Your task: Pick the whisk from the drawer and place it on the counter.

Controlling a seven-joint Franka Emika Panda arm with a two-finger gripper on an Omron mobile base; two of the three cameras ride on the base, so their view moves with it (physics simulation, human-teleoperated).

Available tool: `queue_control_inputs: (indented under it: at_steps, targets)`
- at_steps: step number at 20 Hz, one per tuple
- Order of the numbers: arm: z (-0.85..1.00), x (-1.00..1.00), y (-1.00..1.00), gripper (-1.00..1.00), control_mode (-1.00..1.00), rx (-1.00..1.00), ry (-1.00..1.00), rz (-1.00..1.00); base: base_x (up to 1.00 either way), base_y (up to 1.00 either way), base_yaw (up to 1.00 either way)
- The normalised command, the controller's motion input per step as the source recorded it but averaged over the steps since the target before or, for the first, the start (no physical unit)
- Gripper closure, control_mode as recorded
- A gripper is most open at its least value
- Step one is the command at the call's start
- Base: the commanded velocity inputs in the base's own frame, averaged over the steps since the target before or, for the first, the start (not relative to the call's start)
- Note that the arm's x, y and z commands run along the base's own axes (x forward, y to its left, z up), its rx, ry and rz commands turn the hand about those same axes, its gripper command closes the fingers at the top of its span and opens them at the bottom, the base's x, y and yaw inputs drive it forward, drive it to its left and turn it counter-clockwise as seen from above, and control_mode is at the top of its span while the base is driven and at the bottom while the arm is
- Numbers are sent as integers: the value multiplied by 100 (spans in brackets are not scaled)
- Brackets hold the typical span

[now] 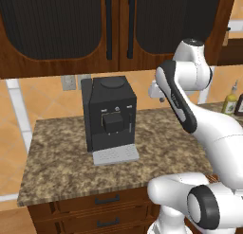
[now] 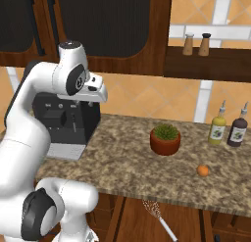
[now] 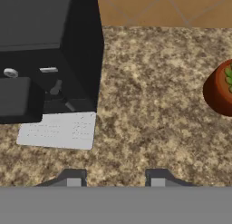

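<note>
Two dark fingertips of my claw rise at six o'clock in my hand view, spread well apart with bare granite between them, so my claw is open and holds nothing. It hangs above the counter, not touching it. At nine to eleven o'clock of that view stands the black coffee machine, its pale grey drip tray resting on the stone, and at three o'clock sits the reddish-brown pot with a green plant. From the right base camera, the whisk lies below the counter's front edge at six o'clock, in the opened drawer space, wire loops toward the counter and thin handle slanting down toward five o'clock. On the counter there, an orange fruit sits at four o'clock, near two bottles by the wall.
</note>
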Motion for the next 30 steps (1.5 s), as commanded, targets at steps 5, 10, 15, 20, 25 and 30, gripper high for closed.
queue_control_inputs:
  at_steps: [5,10,15,20,25,30]
  targets:
    - [-17,-18,-45,-100,-100,0,0,0,0,0,0]
    - [-44,-95,-100,-100,-100,0,0,-12,0,0,0]
    - [-58,-90,-100,-100,-100,0,6,-23,0,0,0]
    - [-73,-100,-100,-100,-100,0,6,-26,0,0,0]
    - [-80,-99,-100,-100,-100,0,10,-28,0,0,0]
    - [-67,-55,-94,-100,-100,0,2,-6,0,0,0]
